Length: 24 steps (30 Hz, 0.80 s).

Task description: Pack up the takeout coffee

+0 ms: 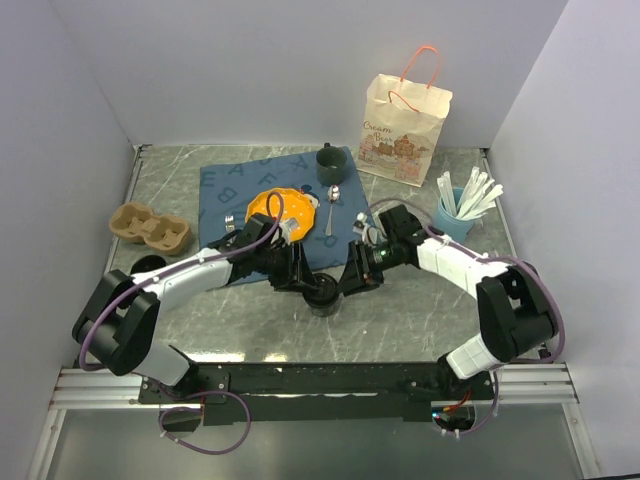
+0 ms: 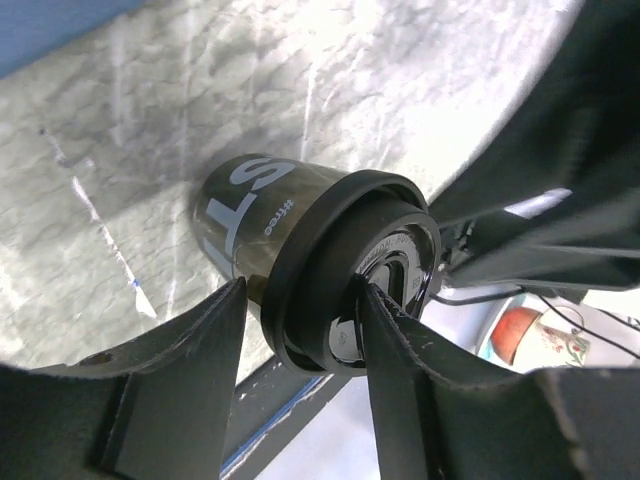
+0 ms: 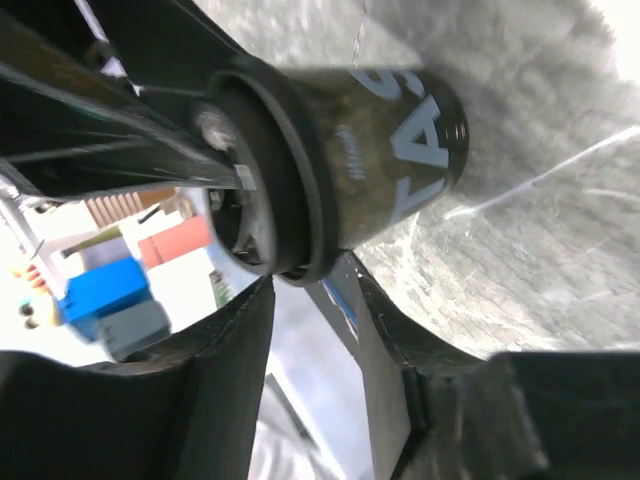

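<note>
A dark takeout coffee cup [image 1: 322, 295] with white letters and a black lid stands on the marble table between both grippers. In the left wrist view the cup [image 2: 250, 210] lies between my fingers, and my left gripper [image 2: 303, 290] is open at the lid [image 2: 330, 250], not clamping it. My left gripper [image 1: 300, 278] reaches in from the left. My right gripper [image 1: 346, 280] comes from the right. In the right wrist view its jaws [image 3: 310, 275] stand apart just at the lid's [image 3: 285, 200] edge, not clamping the cup [image 3: 400, 160].
A paper bag [image 1: 405, 130] with handles stands at the back right. A cardboard cup carrier [image 1: 150, 228] lies at the left. A blue mat [image 1: 235, 185] holds an orange plate [image 1: 275, 205], a dark mug [image 1: 329, 160] and a spoon [image 1: 333, 205]. A blue cup of cutlery [image 1: 455, 215] stands at the right.
</note>
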Motion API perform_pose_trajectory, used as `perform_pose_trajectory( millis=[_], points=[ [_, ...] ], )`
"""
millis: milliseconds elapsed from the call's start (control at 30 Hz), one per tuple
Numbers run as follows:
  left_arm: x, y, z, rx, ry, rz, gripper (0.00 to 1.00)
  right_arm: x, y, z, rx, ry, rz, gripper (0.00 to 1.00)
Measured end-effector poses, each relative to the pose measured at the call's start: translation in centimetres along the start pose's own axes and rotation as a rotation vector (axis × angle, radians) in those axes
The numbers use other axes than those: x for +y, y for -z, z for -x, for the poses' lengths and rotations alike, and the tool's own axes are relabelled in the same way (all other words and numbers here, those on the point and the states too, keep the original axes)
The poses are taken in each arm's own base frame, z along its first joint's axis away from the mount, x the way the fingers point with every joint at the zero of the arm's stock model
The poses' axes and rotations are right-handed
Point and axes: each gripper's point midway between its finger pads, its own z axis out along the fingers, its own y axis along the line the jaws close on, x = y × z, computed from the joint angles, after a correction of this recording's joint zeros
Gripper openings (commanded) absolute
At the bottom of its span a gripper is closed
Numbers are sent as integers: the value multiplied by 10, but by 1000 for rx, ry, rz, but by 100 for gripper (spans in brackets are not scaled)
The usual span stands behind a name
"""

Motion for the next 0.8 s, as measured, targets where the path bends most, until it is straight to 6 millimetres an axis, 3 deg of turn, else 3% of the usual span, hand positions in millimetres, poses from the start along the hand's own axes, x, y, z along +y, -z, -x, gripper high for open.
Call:
perform_pose_trajectory(
  millis=[133,300,800],
  points=[
    [-2,4,9,-2,-6,68,58,17,15,11,-46,60,-27,50],
    [1,11,21,-26,-18,152,63,30,29,7,-71,89,-43,51],
    [-3,19,28,-37,-27,186,65,22,36,6,-76,80,-122,51]
  ],
)
